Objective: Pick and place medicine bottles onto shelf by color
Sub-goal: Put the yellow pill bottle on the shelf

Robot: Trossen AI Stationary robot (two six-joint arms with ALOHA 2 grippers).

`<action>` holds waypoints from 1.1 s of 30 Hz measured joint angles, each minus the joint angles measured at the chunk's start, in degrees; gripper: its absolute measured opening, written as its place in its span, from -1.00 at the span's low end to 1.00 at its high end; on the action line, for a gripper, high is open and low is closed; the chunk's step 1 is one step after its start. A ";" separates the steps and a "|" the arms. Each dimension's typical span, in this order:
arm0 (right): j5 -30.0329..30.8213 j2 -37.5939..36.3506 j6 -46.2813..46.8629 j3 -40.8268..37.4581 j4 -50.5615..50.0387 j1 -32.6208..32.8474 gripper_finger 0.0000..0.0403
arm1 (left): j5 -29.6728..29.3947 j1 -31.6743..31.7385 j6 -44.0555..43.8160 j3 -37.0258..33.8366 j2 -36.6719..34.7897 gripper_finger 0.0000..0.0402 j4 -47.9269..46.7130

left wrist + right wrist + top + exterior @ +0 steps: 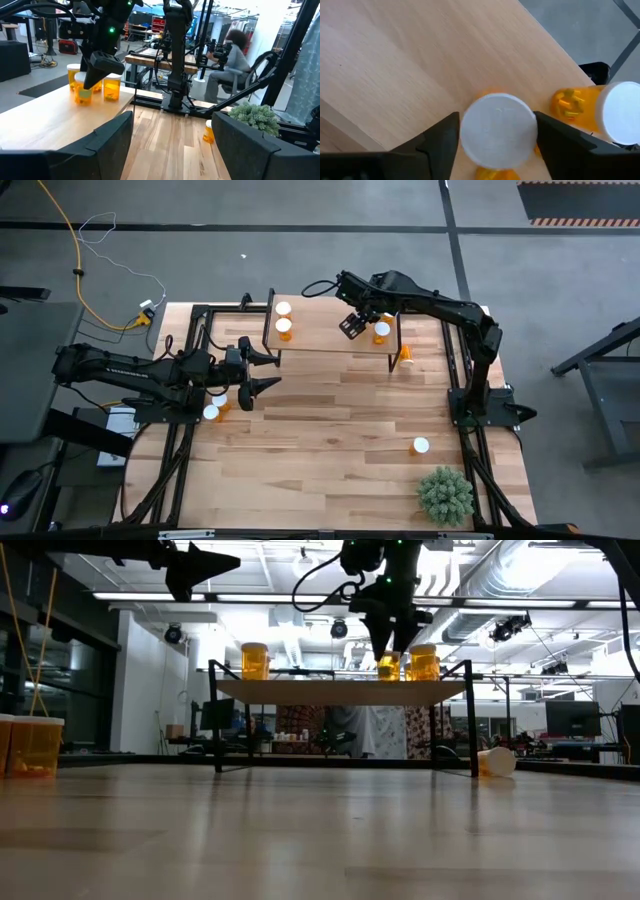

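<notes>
Over the shelf's (330,330) right end, the right gripper (372,326) points down with its fingers (440,140) set either side of the white cap of an upright medicine bottle (498,131), a thin gap visible each side, so whether they grip it cannot be told; a second bottle (425,662) stands just beside it. Two more bottles (284,320) stand at the shelf's left end, and one lies tipped (404,355) on the table (340,430) by the right legs. Near the table's left edge the left gripper (262,372) hovers, jaws wide and empty, above two bottles (215,406), while another bottle (420,446) stands near a green plant (445,495) at the front right corner.
</notes>
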 joint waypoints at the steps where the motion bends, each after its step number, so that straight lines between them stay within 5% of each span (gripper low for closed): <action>1: 0.00 0.00 -0.35 0.00 0.00 0.00 0.26 | 0.00 0.02 0.04 0.00 -0.02 0.30 -0.02; 11: 0.16 -0.43 -3.75 3.98 1.31 -0.13 0.52 | 0.00 0.01 -0.02 0.00 0.00 0.30 -0.02; 18: 9.08 -6.84 -7.01 7.41 1.69 4.12 0.52 | 0.00 -0.01 -0.07 0.00 0.00 0.30 -0.04; 22: 13.95 -14.46 -4.48 -0.63 1.84 8.04 0.52 | 0.00 0.00 -0.08 -0.02 -0.01 0.30 -0.04; 33: 16.10 -48.16 7.96 -38.89 16.02 12.53 0.52 | 0.01 -0.03 -0.09 -0.02 -0.01 0.30 -0.03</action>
